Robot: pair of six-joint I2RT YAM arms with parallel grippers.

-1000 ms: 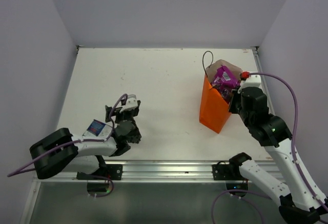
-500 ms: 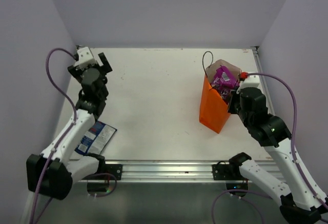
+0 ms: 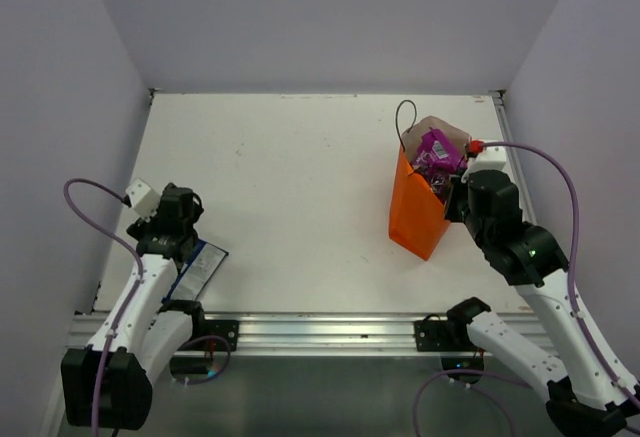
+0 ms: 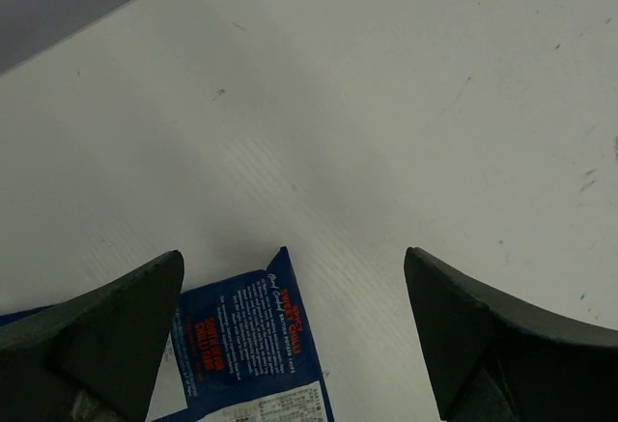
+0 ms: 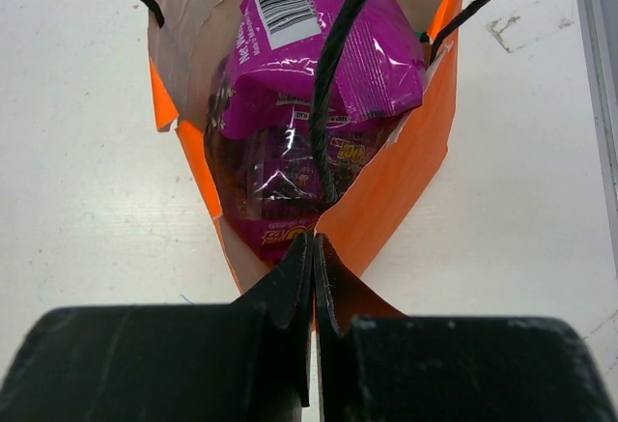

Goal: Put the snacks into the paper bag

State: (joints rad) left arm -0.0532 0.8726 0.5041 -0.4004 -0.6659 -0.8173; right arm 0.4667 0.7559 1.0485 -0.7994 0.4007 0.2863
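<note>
**Top external view.** The paper bag (image 3: 415, 215) stands upright on the right half of the table (image 3: 300, 177), orange outside, with its mouth facing up. A magenta packet (image 3: 438, 146) sticks out of the mouth, its long axis roughly vertical. The right gripper (image 3: 456, 197) is at the bag's near right rim. On the near left, the blue-and-white packet (image 3: 198, 269) lies flat, partly under the left arm. Its long axis runs diagonally from near-left to far-right. The left gripper (image 3: 178, 229) hangs over its far end.

**Left wrist view.** The left gripper (image 4: 293, 277) has its jaws spread to their widest and holds nothing. The blue-and-white packet (image 4: 246, 354) lies on the table between the two fingers (image 4: 101, 340), one corner pointing away from the camera. The right-hand finger does not touch the packet; whether the left-hand one does cannot be told.

**Right wrist view.** The right gripper (image 5: 314, 267) is fully closed, pinching the near rim of the paper bag (image 5: 406, 171) where the orange wall folds to a point. The mouth is a narrow opening with its long axis running straight away from the jaws; the lining is pale brown. The magenta packet (image 5: 319, 55) lies uppermost, barcode end farthest from the gripper. Beneath it sits a darker shiny purple packet (image 5: 275, 166). Thin dark cord handles (image 5: 333, 94) cross above both.
</note>
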